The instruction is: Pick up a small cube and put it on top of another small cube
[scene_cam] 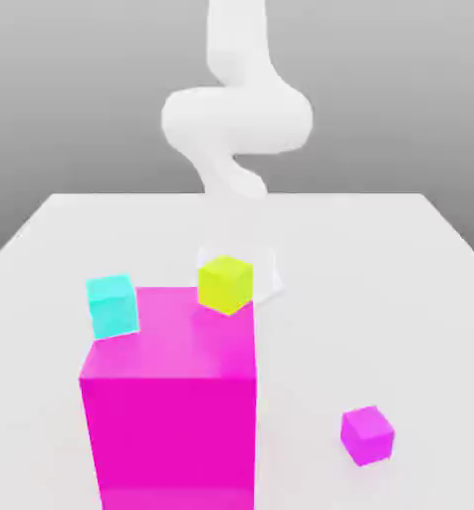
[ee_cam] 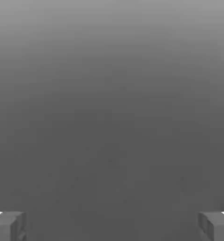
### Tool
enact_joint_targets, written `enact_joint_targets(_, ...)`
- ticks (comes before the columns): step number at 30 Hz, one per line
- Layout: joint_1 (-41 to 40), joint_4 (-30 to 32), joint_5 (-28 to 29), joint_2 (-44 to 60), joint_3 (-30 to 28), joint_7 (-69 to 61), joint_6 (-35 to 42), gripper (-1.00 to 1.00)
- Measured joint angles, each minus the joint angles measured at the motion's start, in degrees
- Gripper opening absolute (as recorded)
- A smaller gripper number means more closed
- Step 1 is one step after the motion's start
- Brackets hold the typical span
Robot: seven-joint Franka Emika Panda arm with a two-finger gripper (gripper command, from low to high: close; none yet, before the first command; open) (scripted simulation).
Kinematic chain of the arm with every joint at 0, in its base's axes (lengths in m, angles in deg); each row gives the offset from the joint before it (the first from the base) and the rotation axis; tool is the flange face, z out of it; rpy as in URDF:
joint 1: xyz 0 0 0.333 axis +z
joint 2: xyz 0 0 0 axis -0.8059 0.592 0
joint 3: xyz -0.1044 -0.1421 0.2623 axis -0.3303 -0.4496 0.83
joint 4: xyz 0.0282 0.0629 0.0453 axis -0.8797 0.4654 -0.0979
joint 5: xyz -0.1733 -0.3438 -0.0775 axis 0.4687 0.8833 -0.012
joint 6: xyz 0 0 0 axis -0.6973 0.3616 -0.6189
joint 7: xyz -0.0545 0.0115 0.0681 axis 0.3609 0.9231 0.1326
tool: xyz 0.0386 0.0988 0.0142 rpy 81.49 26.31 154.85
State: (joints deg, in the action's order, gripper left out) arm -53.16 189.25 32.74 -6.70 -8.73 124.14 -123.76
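Grey jaws sit wide apart with nothing between them, that's the hand view. Behind them it's just plain grey shading. Over in the exterior view the white arm hangs past the big magenta block, with the lime cube on that block's top, at its far right corner. Cyan cube is up there too, on the exterior view's left. The small magenta cube is down on the white bench, off to the exterior view's right of the block.
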Motion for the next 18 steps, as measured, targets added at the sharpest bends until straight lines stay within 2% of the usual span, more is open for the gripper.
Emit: enact_joint_targets(18,5.83,11.93,3.88,37.74,9.41,4.95,-18.56,0.00)
